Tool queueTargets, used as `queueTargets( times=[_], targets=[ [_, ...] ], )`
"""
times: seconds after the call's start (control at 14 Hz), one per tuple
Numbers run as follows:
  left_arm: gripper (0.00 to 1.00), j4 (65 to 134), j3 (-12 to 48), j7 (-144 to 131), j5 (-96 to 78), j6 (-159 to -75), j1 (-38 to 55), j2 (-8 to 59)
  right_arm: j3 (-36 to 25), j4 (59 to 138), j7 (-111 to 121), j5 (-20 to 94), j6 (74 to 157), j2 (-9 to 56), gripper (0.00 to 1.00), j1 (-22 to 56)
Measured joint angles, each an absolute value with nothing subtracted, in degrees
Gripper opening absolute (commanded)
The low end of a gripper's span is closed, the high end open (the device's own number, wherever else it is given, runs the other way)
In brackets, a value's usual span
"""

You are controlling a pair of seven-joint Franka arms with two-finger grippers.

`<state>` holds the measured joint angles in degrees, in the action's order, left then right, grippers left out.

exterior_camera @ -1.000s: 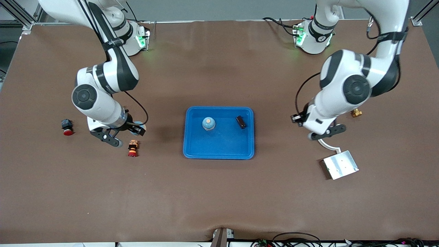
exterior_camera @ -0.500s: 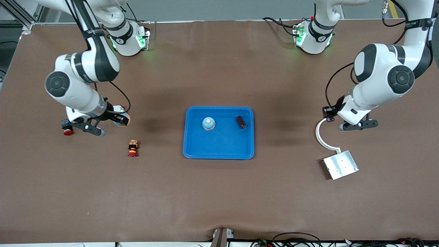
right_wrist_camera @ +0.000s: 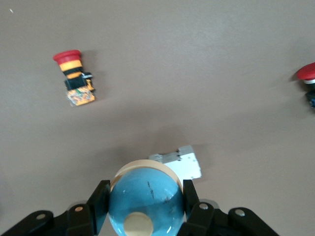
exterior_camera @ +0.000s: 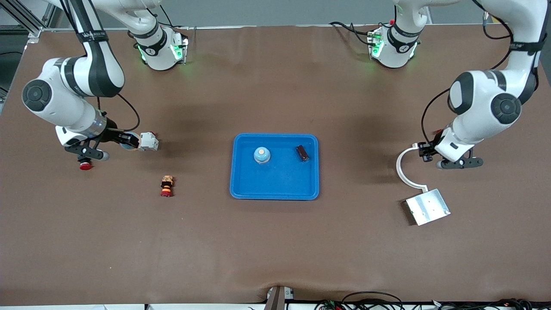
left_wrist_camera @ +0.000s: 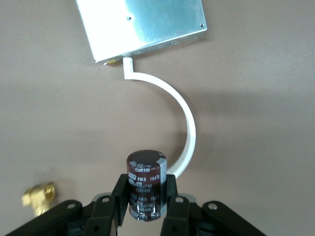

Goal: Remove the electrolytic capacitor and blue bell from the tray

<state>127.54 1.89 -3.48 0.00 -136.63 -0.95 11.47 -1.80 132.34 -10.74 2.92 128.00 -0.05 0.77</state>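
Count of parts on the brown counter (exterior_camera: 275,241): two bells, two capacitors, two red push buttons, one white block, one metal box, one brass fitting, one blue tray.

Blue tray (exterior_camera: 241,189) sits at the centre of the front view. It holds the tray bell (exterior_camera: 262,155), upright, and the tray capacitor (exterior_camera: 302,153), lying on its side toward the left arm's end. The two are apart.

Right gripper (right_wrist_camera: 145,194) hangs over the counter toward the right arm's end, jaws clamped on the held bell (right_wrist_camera: 146,201), a blue dome with a cream rim. The white block (exterior_camera: 149,141) lies on the counter just beside this bell in the front view.

Left gripper (left_wrist_camera: 145,191) hangs over the counter toward the left arm's end, jaws clamped on the held capacitor (left_wrist_camera: 146,182), a dark cylinder with printed markings.

Striped push button (exterior_camera: 166,186) lies on its side in full view. The second push button (exterior_camera: 85,165) is partly covered by the right gripper, so only its red cap and part of its dark body show.

Metal box (exterior_camera: 427,206) carries a white curved strip (exterior_camera: 401,168), whose upper end passes under the left gripper. The brass fitting (left_wrist_camera: 38,197) shows only in the left wrist view. The held capacitor cannot be made out in the front view.
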Motion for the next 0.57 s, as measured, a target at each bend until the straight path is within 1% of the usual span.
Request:
queueTargets(
  times=[0.21, 0.43, 0.57],
  targets=[
    [0.00, 126.12, 1.88, -3.48, 2.22, -140.16, -1.82, 17.31, -1.81, 135.04, -7.30, 2.93, 129.76, -1.63, 0.00, -1.31],
    [0.00, 122.81, 1.87, -3.48, 3.13, -140.35, -3.13, 21.70, -1.81, 139.33, -2.90, 2.92, 135.39, -1.82, 0.00, -3.45],
    [0.00, 121.84, 1.87, -3.48, 3.14, -140.35, -3.21, 23.04, -1.80, 142.02, 0.29, 2.92, 138.65, -1.82, 0.00, -4.96]
  ],
)
